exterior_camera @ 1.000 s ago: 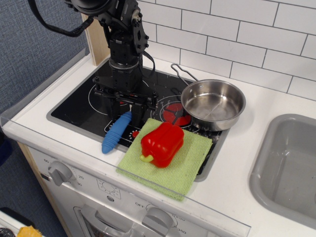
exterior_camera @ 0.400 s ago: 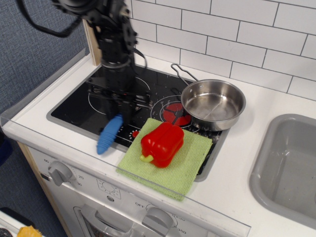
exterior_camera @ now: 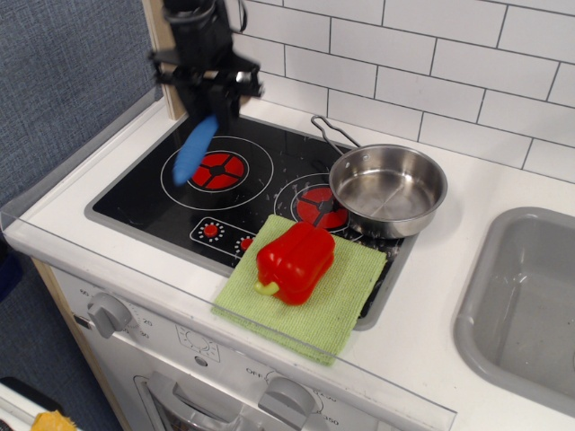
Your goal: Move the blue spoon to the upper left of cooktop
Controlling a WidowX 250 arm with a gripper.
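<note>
The blue spoon [exterior_camera: 195, 149] is being gripped by the pincer [exterior_camera: 208, 101] over the cooktop [exterior_camera: 144, 193], near the counter's [exterior_camera: 449, 296] back-left corner. Steel pan [exterior_camera: 388, 189], red pepper [exterior_camera: 296, 261] and green cloth [exterior_camera: 346, 301] are sitting well apart.

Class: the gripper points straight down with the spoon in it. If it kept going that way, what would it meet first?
Probably the cooktop near its upper-left burner: the blue spoon hanging from the gripper would touch first, though depth is uncertain.

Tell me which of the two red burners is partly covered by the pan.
The right burner: the pan overlaps its right edge. The left burner lies fully exposed, with only the held blue spoon beside it.
</note>
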